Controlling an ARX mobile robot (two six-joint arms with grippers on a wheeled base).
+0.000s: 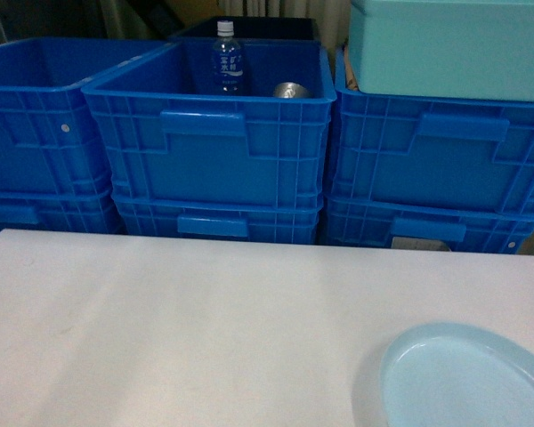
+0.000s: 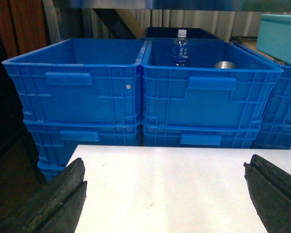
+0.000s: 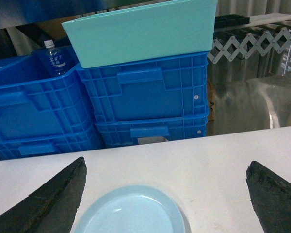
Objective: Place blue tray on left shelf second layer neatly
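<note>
White table (image 1: pixel 178 329), blue crates (image 1: pixel 215 142) stacked behind. Right gripper (image 3: pixel 165 194): jaws spread wide, hovering over the blue tray (image 3: pixel 131 211), which lies flat at the table's near right corner. Left gripper (image 2: pixel 165 194): jaws apart, over bare tabletop. Turquoise box (image 1: pixel 454 44) on the right crates; bottle (image 1: pixel 228 58) in the middle crate.

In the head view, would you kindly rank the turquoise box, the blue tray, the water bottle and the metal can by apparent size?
1. turquoise box, cut off by the frame
2. blue tray, also cut off and nearest the camera, so its rank against the box is unsure
3. water bottle
4. metal can, only its top showing
</note>
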